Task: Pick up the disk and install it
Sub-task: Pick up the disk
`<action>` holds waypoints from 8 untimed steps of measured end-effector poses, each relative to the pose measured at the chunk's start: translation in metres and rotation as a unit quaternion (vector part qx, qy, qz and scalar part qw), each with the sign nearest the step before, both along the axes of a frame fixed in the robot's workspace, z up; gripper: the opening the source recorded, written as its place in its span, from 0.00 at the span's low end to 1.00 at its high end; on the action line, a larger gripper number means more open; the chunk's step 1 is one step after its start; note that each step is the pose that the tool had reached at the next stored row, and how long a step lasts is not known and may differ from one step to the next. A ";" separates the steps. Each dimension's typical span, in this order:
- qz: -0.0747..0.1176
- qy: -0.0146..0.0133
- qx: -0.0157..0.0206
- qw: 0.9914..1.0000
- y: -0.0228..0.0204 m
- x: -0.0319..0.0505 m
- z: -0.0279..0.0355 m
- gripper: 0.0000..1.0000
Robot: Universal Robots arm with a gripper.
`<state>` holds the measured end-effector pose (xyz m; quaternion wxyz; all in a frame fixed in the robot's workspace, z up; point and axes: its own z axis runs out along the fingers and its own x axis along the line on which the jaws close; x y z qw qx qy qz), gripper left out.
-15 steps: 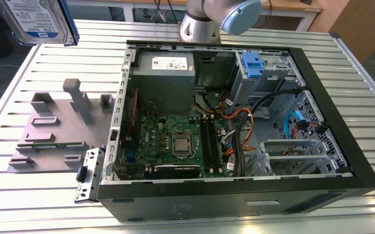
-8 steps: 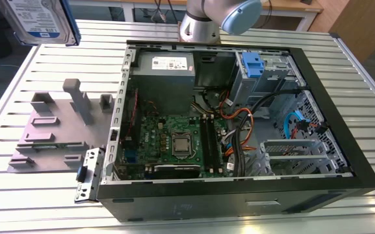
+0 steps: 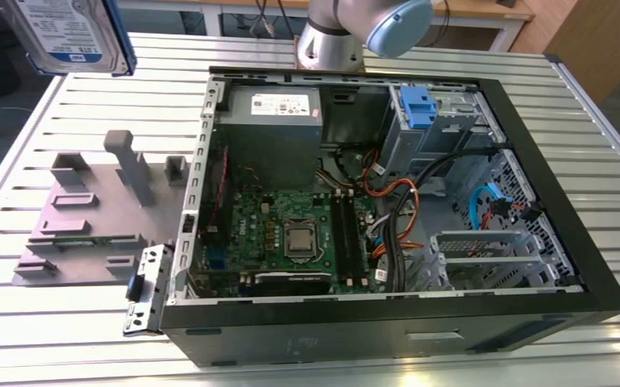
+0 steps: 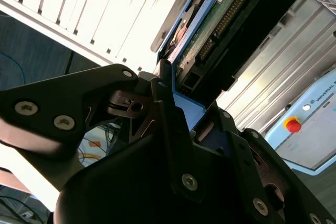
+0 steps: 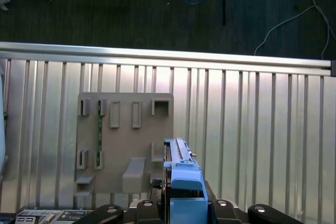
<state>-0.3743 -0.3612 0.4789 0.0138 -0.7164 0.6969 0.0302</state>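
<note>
One slatted aluminium table carried an open black computer case, lying on its side with its green motherboard, grey power supply and loose cables exposed. A blue clip sat by the drive bay at the far end of the case. A grey fixture plate with upright pegs and slots lay on the table, just beside the case on the exterior view's left. The robot arm's base stood behind the case. In the first wrist view, dark floor with trailing blue and white cables lay past the table's edge. A pale control box with a red button stood nearby in the second wrist view.

The disk hung in the air at the exterior view's upper left, well apart from the case. It was a flat silver metal slab with a white-and-blue label and a blue plastic frame along one edge. The second wrist view showed its green circuit-board underside. The gripper was clamped on the blue frame, with one black finger pressed against its side.
</note>
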 end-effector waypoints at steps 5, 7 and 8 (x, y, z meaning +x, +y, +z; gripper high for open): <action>0.000 0.000 0.000 1.000 0.0000 0.0021 0.0000 0.37; 0.000 0.000 0.000 1.000 0.0000 0.0029 0.0000 0.37; 0.000 0.000 0.000 1.000 0.0000 0.0033 0.0000 0.37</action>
